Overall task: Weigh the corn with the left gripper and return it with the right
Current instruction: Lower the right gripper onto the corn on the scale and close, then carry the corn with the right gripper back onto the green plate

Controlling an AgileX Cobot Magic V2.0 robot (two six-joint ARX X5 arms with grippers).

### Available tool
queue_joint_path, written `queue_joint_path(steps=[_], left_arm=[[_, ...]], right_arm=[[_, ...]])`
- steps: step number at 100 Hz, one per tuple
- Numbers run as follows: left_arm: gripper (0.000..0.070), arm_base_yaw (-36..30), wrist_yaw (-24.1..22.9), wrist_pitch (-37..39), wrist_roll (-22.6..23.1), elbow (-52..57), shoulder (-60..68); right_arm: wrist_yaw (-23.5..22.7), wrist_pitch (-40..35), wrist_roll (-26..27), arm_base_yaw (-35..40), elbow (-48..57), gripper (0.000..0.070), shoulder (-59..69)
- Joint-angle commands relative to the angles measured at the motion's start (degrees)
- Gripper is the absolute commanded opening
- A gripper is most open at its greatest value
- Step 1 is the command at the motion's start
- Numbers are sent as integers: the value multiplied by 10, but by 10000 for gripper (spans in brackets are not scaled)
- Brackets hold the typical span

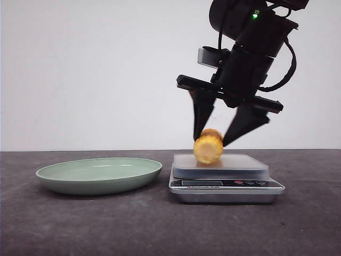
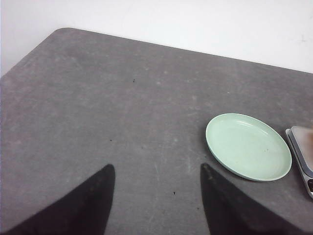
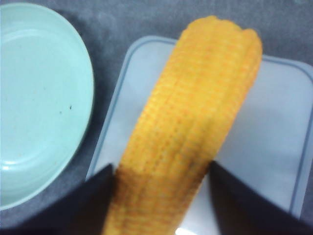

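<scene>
The corn (image 1: 208,149) is a yellow-orange cob lying on the platform of the scale (image 1: 226,184). In the right wrist view the corn (image 3: 190,117) runs lengthwise across the grey platform (image 3: 274,122). My right gripper (image 1: 211,142) comes down from above, and its black fingertips press both sides of the cob's near end (image 3: 161,169). The corn still seems to rest on the platform. My left gripper (image 2: 156,169) is open and empty above bare table. It does not show in the front view.
An empty pale green plate (image 1: 98,173) sits on the dark table just left of the scale. It also shows in the left wrist view (image 2: 247,147) and the right wrist view (image 3: 39,98). The scale's edge (image 2: 303,152) shows beside the plate.
</scene>
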Motion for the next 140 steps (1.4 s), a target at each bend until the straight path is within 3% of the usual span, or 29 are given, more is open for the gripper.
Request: queue_joint_path(steps=[1, 16, 43, 63, 100, 140], left_arm=[[313, -2, -3, 6, 7, 8, -2], [313, -2, -2, 4, 3, 8, -2], [313, -2, -2, -8, -4, 8, -2], [313, -2, -1, -8, -23, 8, -2], [313, -2, 3, -4, -33, 8, -2], [313, -2, 3, -9, -33, 8, -2]], right_arm=[[3, 8, 9, 6, 13, 0, 10], [32, 6, 9, 11, 13, 0, 5], [29, 6, -26, 41, 23, 0, -106], [28, -20, -38, 96, 105, 0, -128], [43, -19, -15, 171, 252, 0, 50], [25, -14, 9, 163, 263, 0, 215]])
